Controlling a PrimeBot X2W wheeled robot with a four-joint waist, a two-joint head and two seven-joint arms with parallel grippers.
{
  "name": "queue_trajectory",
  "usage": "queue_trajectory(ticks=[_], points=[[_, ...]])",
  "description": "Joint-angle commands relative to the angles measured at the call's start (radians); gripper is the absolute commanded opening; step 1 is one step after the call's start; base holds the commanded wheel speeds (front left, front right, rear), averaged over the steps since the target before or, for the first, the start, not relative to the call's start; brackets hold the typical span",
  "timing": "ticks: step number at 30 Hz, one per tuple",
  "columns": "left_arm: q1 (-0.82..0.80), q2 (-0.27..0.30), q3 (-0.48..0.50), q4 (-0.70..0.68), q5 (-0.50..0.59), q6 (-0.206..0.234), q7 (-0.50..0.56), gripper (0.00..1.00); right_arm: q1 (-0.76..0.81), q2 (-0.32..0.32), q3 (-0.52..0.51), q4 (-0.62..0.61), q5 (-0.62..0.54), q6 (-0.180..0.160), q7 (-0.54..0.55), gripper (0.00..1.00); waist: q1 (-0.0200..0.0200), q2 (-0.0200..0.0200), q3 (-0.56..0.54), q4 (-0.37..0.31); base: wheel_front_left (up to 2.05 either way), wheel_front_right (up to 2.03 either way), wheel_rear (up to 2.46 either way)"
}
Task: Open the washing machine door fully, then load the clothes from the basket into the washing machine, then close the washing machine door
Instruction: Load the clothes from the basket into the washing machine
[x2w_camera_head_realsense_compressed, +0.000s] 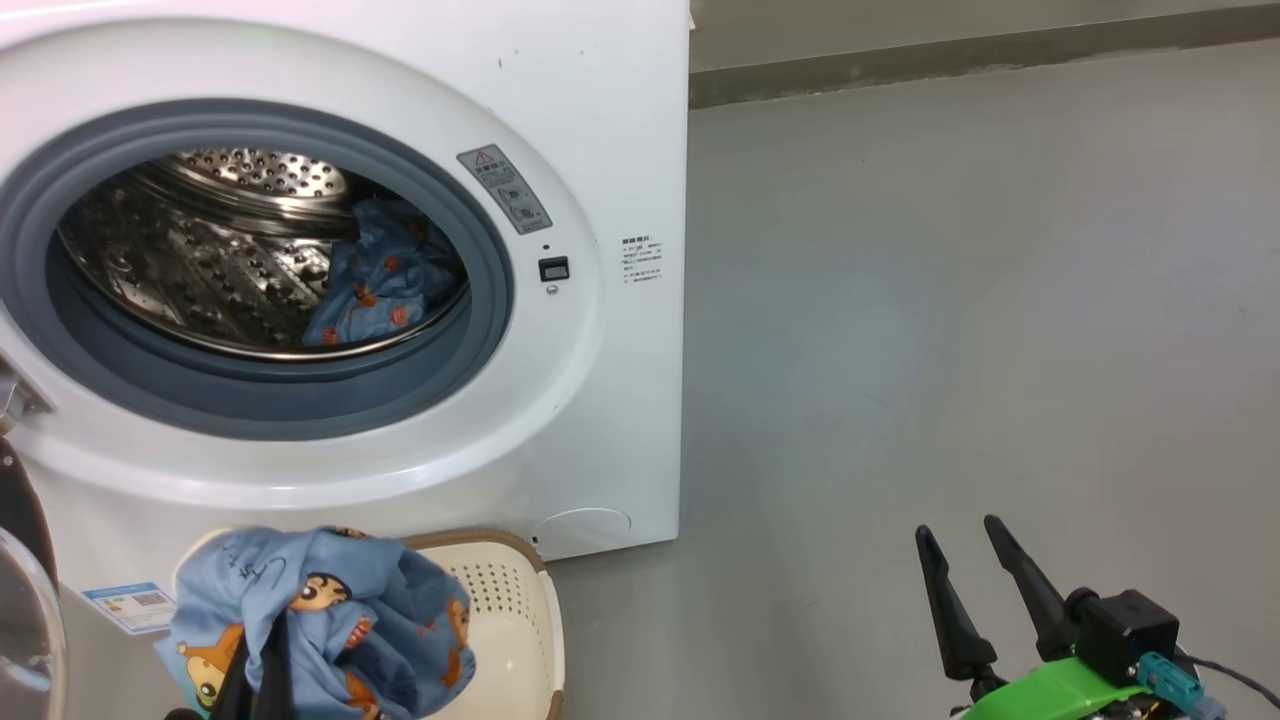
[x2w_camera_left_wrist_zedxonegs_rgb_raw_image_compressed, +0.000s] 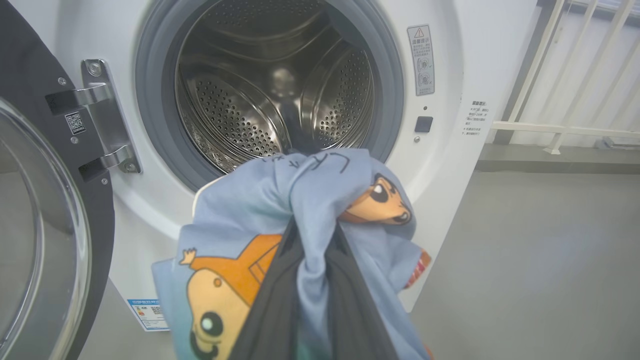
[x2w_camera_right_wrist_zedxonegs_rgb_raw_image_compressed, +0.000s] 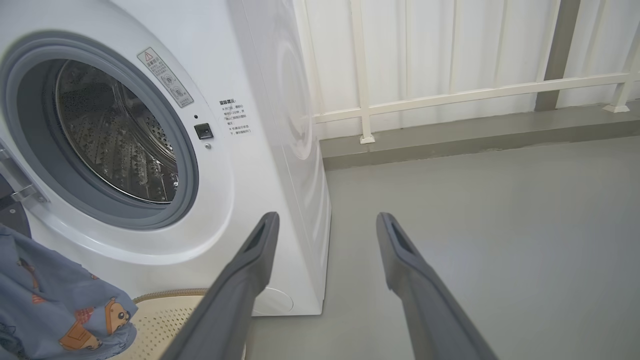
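On the big white front-loading washing machine, the round mouth stands unblocked inside its grey rubber gasket. The black-framed glass door juts out at the left. A crumpled light-blue printed garment fills the right side of the perforated steel drum. Below, a bunched blue garment hangs over the cream perforated plastic basket. Rightward, smooth grey floor lies open.

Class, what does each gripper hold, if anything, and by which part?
The left gripper is shut on a light-blue printed garment, pinching a bunched fold of it; which part cannot be told. The right gripper is open, holding nothing.
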Motion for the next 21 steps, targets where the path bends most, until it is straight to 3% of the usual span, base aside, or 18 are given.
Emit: queue_trajectory(ticks=[1, 13, 21], points=[[-0.012, 0.009, 0.033, -0.034, -0.007, 0.010, -0.014, 0.00, 0.000, 0.002, 0.028, -0.028, -0.012, 0.002, -0.006, 1.00, 0.0001, 0.0000, 0.003, 0.002, 0.00, 0.00, 0.00], [-0.029, 0.009, 0.011, -0.009, -0.033, 0.005, -0.014, 0.00, 0.000, 0.004, 0.039, -0.021, 0.007, 0.002, -0.006, 1.00, 0.0001, 0.0000, 0.032, -0.005, 0.00, 0.00, 0.00], [-0.130, 0.009, 0.012, 0.018, -0.053, 0.002, -0.014, 0.00, -0.025, 0.005, 0.038, -0.021, 0.020, 0.002, -0.006, 1.00, 0.0001, 0.0000, 0.105, -0.024, 0.00, 0.00, 0.00]])
